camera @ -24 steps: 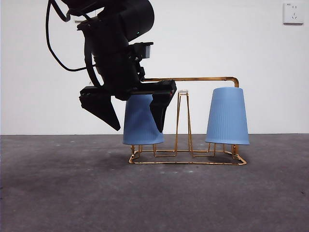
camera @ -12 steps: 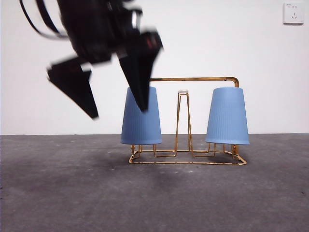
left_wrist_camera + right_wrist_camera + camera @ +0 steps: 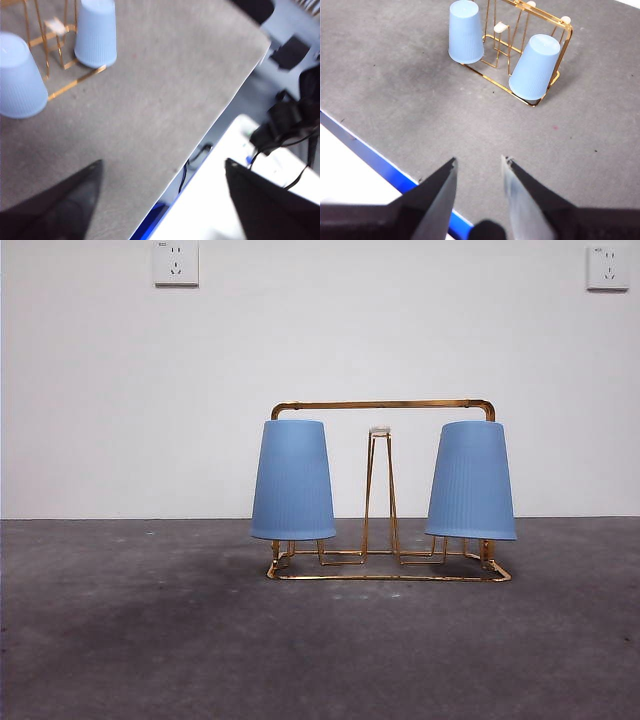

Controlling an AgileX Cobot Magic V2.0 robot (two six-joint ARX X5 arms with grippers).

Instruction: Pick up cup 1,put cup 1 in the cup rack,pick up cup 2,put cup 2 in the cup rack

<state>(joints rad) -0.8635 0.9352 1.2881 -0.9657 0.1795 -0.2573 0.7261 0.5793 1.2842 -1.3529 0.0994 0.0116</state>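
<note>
Two pale blue cups stand upside down on the pegs of the gold wire cup rack (image 3: 382, 404), one cup (image 3: 292, 480) at its left end and the other cup (image 3: 471, 480) at its right end. Neither arm shows in the front view. My left gripper (image 3: 162, 162) is open and empty, high over the table's edge, with the rack (image 3: 75, 82) and both cups (image 3: 15, 75) (image 3: 96, 32) well away from it. My right gripper (image 3: 479, 160) is open and empty too, hovering near the table's edge, far from the rack (image 3: 566, 35) and its cups (image 3: 465, 31) (image 3: 534, 66).
The dark grey table (image 3: 150, 640) runs to a blue-trimmed edge (image 3: 375, 162). Beyond that edge, the left wrist view shows a white surface (image 3: 210, 200) and black cables (image 3: 285, 125). Two wall sockets (image 3: 175, 262) (image 3: 607, 267) sit on the white wall behind.
The arm that had its open jaws around the left cup rose up and to the left and has gone from the front view. That cup stays on the rack.
</note>
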